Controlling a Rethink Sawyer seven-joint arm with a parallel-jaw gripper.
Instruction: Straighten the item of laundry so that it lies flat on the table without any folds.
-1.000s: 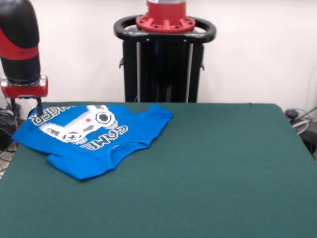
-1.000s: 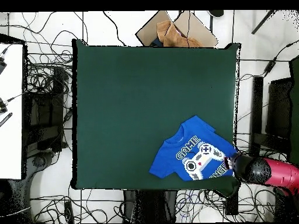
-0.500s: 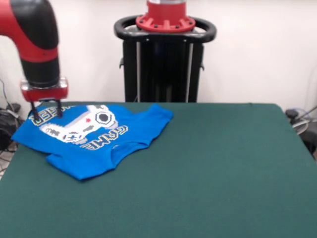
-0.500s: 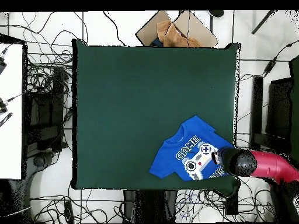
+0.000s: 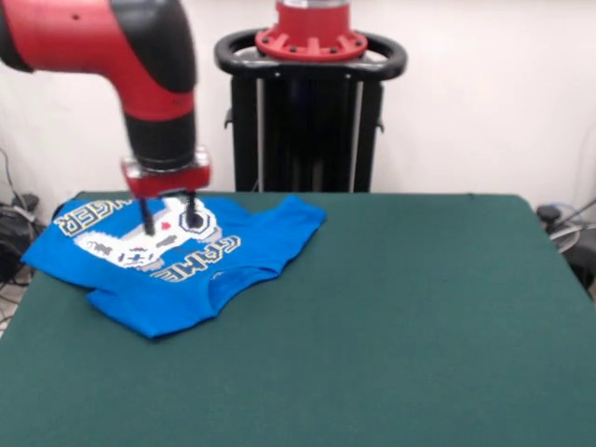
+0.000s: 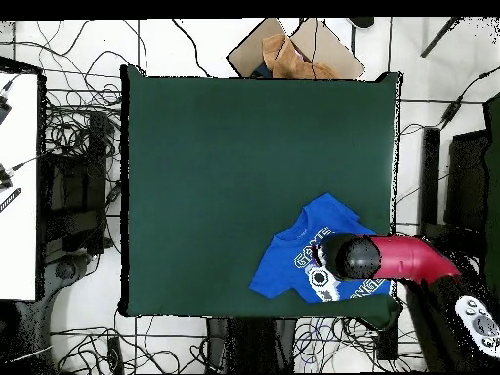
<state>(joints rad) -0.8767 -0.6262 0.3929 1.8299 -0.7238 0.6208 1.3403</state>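
Shirt (image 5: 177, 256) near a counter (image 5: 391, 317) corner, still creased, one side folded under. Gripper (image 5: 169, 222) over the controller print, fingers apart, holding nothing. Best to pinch only the top layer beside a fold, then pull outward, low and slow.
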